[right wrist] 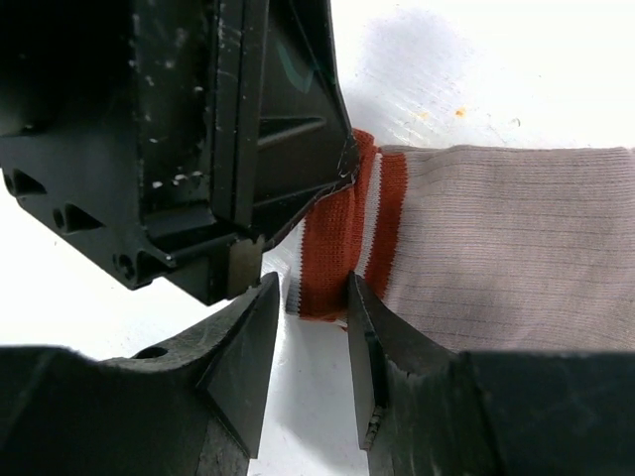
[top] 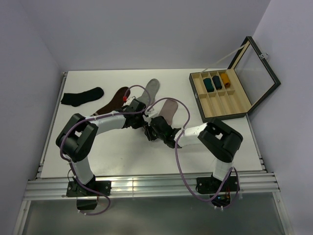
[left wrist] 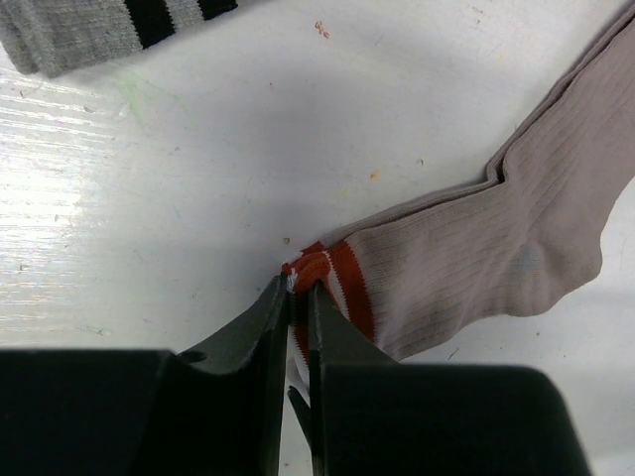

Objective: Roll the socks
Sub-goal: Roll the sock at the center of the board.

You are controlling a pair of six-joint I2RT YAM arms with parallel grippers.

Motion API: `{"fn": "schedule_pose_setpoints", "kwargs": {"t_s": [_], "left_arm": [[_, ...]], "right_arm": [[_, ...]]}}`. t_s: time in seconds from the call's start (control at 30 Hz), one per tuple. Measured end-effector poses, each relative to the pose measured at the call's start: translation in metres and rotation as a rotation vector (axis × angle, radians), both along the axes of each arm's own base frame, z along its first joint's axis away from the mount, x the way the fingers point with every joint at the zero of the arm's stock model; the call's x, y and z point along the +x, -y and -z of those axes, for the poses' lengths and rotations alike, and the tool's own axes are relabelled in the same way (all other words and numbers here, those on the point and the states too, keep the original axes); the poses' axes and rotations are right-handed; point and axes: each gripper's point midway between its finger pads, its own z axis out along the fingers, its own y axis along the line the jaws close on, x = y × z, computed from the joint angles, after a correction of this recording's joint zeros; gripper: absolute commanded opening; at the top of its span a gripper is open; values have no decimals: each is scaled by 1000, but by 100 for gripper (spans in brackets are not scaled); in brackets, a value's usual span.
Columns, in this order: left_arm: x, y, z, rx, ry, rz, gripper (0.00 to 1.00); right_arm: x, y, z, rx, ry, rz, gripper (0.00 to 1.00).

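Two end effectors on pink sock: left tight, right ajar.

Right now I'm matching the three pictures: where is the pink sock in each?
Top view: pink sock at centre, slanting up-right.
Left wrist: the sock in the right half, cuff bottom centre.
Right wrist: the sock on the right, cuff at centre.
Shared landmark: left gripper pinching the cuff.

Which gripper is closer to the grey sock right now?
Left. The left gripper pinches the cuff corner of the pink sock on the side toward the grey sock. The right gripper straddles the cuff's other edge, farther away.
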Motion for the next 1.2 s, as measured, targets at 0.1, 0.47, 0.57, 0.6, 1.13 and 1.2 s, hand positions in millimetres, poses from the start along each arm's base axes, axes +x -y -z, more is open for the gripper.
{"fn": "schedule_pose_setpoints", "kwargs": {"t_s": [0.1,0.47,0.57,0.6,1.13,1.2], "left_arm": [[0,0,0,0,0,0,11],[-3,-1,-1,-16,-2,-16,31],[-10,-6,-5,-31,-3,-35,40],[-12,-7,-7,-38,-1,-44,45],[-30,-20,-51,-236,162,-118,65],[-32,-19,-47,-242,153,-109,65]], "right_arm": [[1,1,0,-3,4,16,37],[1,1,1,1,-14,67,1],[-3,-2,1,33,-48,77,0],[-4,-3,1,49,-67,82,0],[-14,30,1,569,-571,228,0],[-15,30,2,624,-628,242,0]]}}
